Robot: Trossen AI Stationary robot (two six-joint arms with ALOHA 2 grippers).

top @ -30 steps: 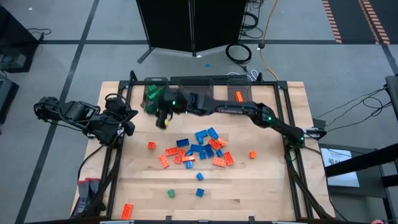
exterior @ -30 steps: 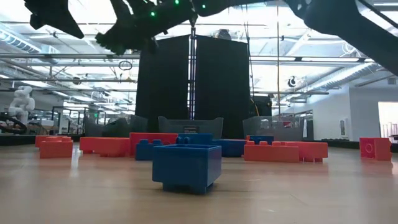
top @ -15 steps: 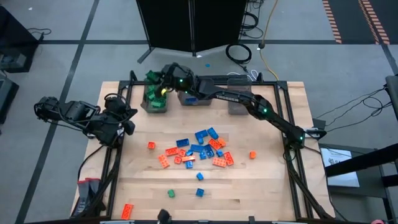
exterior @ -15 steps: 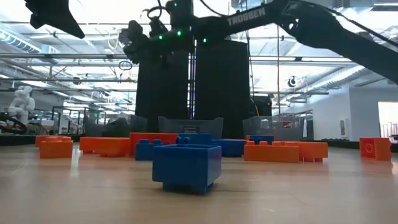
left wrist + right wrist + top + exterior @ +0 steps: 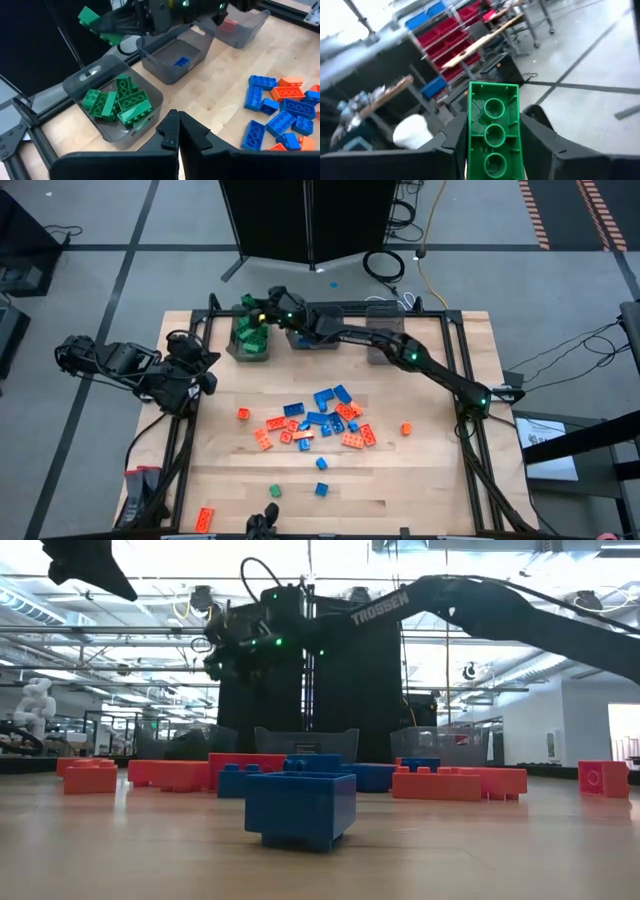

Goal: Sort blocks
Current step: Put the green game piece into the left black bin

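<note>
— Right gripper (image 5: 102,27)?

— Mine, up over the far-left bin (image 5: 250,350), fingers pinching a green block (image 5: 494,131) lengthwise, hollow underside facing my wrist camera. From the left wrist the block (image 5: 89,16) shows above that bin (image 5: 95,79), clear of the green pile (image 5: 118,101) inside.

— Left gripper (image 5: 178,131)?

— Parked at the table's (image 5: 430,490) left edge, fingers pressed together, nothing between them.

— Other blocks?

— Blue and orange ones (image 5: 318,421) clustered mid-table. One blue (image 5: 181,61) in the middle bin (image 5: 150,67); something orange-red (image 5: 229,24) in the third bin (image 5: 250,31). Strays near the front edge: a green (image 5: 274,492), a blue (image 5: 321,489), an orange (image 5: 205,518).
</note>
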